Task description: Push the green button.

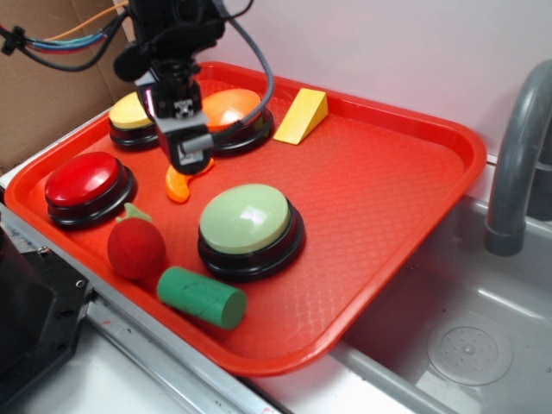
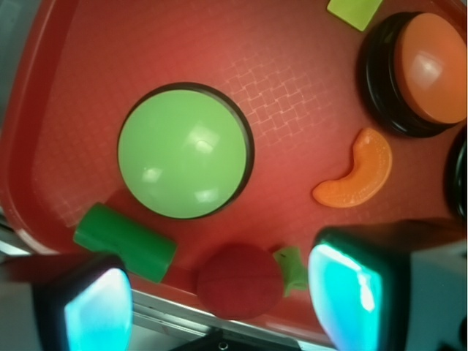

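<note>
Hand (image 1: 191, 155) you see raised, fingers (image 2: 344, 289) spread wide, holding nothing | green button (image 1: 246, 219) on red tray (image 1: 405, 172), untouched | orange slice (image 1: 181, 184) beneath hand.

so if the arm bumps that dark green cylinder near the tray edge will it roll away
Probably. The dark green cylinder lies on its side, so a sideways nudge should roll it. The red tray rim would likely stop it. It looks like a solid, stiff block, unlikely to deform.
</note>
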`<action>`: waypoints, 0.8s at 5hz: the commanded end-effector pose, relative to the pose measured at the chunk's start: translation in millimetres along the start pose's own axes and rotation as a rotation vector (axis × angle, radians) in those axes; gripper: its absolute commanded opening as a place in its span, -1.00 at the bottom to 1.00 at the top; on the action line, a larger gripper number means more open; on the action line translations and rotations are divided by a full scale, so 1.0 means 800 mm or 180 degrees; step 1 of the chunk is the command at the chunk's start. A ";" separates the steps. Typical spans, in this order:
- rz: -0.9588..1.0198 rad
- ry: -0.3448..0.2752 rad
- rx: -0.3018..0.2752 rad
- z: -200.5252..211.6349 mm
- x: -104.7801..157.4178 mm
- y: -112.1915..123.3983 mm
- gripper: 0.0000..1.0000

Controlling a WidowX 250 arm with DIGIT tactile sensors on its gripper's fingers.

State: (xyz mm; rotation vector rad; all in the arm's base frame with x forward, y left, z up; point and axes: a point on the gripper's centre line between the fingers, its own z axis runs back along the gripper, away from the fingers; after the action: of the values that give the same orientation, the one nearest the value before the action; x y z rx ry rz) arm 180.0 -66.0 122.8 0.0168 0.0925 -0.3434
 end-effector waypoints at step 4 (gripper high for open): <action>0.0043 -0.0392 0.0091 0.044 0.000 -0.005 1.00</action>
State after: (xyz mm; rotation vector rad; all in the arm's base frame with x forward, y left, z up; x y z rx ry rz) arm 178.1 -65.8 144.7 0.0266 0.0164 -0.3302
